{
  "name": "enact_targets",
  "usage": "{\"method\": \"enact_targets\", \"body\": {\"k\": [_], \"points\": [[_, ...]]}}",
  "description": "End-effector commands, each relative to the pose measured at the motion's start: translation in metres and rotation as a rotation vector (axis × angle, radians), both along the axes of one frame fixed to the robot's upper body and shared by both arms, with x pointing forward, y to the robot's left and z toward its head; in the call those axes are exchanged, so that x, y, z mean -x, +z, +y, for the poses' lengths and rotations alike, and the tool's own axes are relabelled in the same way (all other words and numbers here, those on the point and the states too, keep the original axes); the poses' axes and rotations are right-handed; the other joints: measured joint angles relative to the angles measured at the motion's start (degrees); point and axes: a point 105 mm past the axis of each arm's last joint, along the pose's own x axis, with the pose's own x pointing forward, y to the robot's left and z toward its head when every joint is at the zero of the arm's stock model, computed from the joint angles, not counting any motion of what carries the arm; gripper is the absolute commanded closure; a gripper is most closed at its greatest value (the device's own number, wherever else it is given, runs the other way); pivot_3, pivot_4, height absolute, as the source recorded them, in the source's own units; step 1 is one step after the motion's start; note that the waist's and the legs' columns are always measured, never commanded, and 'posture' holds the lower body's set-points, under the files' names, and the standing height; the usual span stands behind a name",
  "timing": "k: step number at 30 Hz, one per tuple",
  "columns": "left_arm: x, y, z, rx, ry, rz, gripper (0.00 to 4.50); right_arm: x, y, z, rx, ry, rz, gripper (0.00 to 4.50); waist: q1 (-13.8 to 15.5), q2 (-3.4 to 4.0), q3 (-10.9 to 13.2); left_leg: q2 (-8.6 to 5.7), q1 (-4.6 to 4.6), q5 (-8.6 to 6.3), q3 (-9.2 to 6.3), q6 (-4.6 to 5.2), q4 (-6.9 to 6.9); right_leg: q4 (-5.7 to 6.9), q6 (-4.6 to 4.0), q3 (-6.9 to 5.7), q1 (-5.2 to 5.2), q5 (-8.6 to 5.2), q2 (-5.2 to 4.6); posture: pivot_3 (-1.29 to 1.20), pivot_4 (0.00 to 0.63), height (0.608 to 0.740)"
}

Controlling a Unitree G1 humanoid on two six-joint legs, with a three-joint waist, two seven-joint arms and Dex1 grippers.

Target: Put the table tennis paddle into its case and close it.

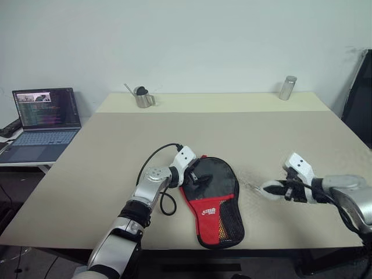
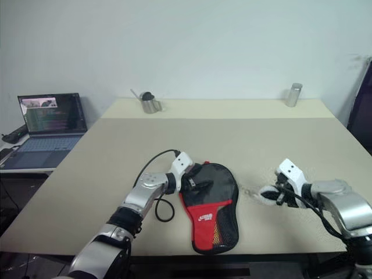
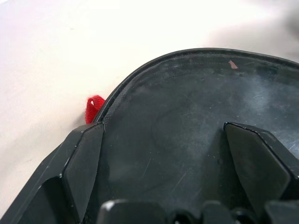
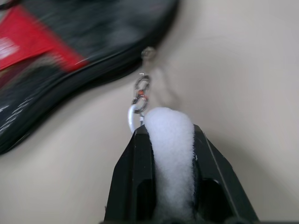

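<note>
Black fabric with a red panel and white lettering is what the case (image 1: 212, 200) is showing as it is lying flat near the front edge of the beige table (image 1: 261, 128), its round end pointing away from the robot and its narrow, mesh-pocketed end pointing toward the robot, so its long axis is running front to back. The left gripper (image 1: 193, 178) is sitting on the round end from the left, its two black fingers (image 3: 84, 163) spread wide and resting over the dark surface, pinching nothing. The right gripper (image 1: 272, 189) is hovering well off to the right of the case, its jaws pressed together on a white fluffy tuft (image 4: 170, 149); a small metal clasp and thin line (image 4: 140, 91) are leading from that tuft toward the case's right edge, where the zipper seems to run. The left arm is the nearer one. The paddle itself cannot be seen; judging by the flat, filled-out pouch, it is probably already inside.
</note>
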Motion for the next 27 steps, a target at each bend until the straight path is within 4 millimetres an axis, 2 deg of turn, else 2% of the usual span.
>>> {"method": "enact_targets", "body": {"k": [1,7,13,15,19,24,27], "points": [[0.003,-0.026,0.009,-0.088,0.021,0.063,0.0,0.04,0.01,0.013,-0.001,0.225,0.055,4.08,0.17,-0.05,0.03,0.0,0.12,-0.01,-0.03,0.0,-0.02,-0.04,0.02,-0.03,0.13,-0.02,0.01,0.0,0.15,0.74],[0.001,-0.023,0.004,-0.101,0.004,0.044,0.0,0.085,-0.003,0.022,-0.015,0.421,0.205,4.11,0.77,-0.16,0.08,-0.08,0.32,-0.03,-0.01,0.03,-0.06,-0.13,0.23,0.01,0.36,-0.14,-0.02,0.0,0.15,0.74],[0.002,-0.023,0.005,-0.115,-0.01,0.04,0.0,0.116,-0.014,0.032,-0.037,0.565,0.308,4.11,1.04,-0.18,0.09,0.0,0.36,-0.03,-0.01,0.02,-0.06,-0.11,0.23,0.02,0.35,-0.14,-0.06,0.0,0.15,0.74],[0.001,-0.021,0.008,-0.115,-0.004,0.038,0.0,0.114,-0.019,0.033,-0.024,0.56,0.289,4.11,1.03,-0.2,0.1,0.01,0.36,-0.03,0.0,0.01,-0.06,-0.11,0.23,0.03,0.36,-0.14,-0.06,0.0,0.15,0.74],[-0.001,-0.019,0.014,-0.119,0.01,0.034,0.0,0.087,-0.027,0.023,0.029,0.434,0.213,4.11,0.91,-0.35,0.16,0.03,0.38,-0.02,0.03,0.0,-0.06,-0.11,0.23,0.06,0.35,-0.14,-0.06,0.0,0.15,0.74],[-0.002,-0.015,0.022,-0.107,0.033,0.024,0.0,0.074,-0.025,0.011,0.046,0.382,0.197,2.5,0.84,-0.36,0.16,0.06,0.39,-0.02,0.03,-0.01,-0.07,-0.11,0.22,0.08,0.34,-0.14,-0.04,0.0,0.15,0.74],[-0.002,-0.005,0.026,-0.071,0.031,0.005,0.0,0.061,-0.016,0.006,0.039,0.344,0.157,1.38,0.76,-0.36,0.17,0.05,0.39,-0.02,0.04,-0.01,-0.08,-0.11,0.22,0.1,0.33,-0.14,-0.05,0.0,0.15,0.74]]}}
